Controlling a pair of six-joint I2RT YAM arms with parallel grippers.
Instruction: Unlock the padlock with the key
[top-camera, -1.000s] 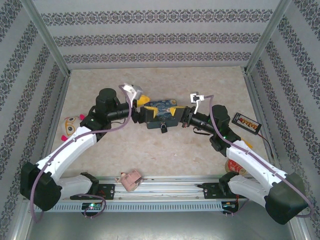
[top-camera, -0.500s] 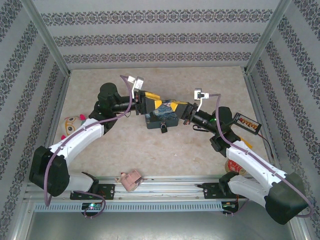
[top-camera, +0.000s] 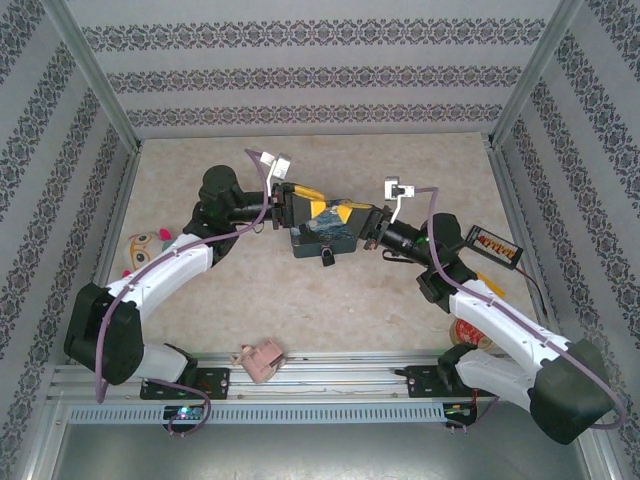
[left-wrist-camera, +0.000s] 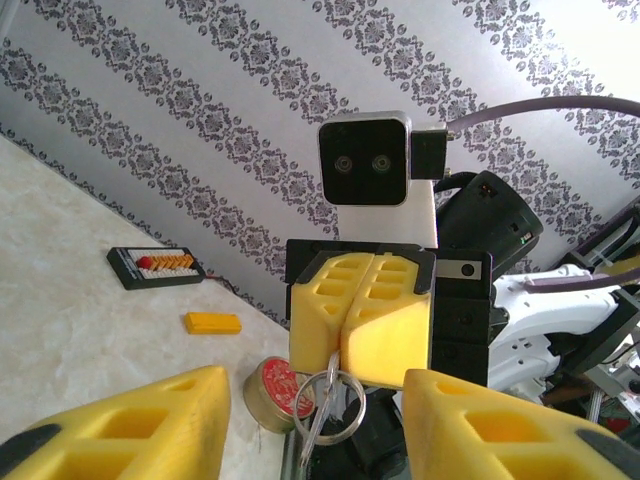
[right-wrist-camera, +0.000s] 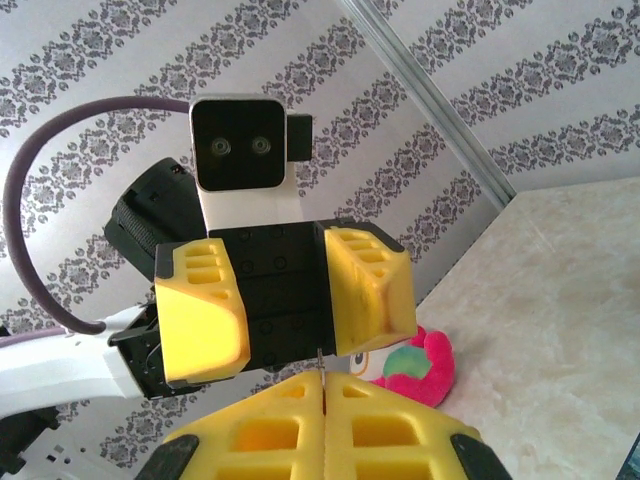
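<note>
Padlock (top-camera: 327, 258): small and dark, at the 6 o'clock edge of the blue tin (top-camera: 322, 238), touching it. Right gripper (left-wrist-camera: 340, 345): fingers pressed together on the key (left-wrist-camera: 318, 412), with the key ring hanging below them. Left gripper (right-wrist-camera: 285, 300): jaws apart, nothing between them, facing the right gripper. In the top view, the left gripper is over the tin's 11 o'clock corner and the right gripper is at its 2 o'clock.
</note>
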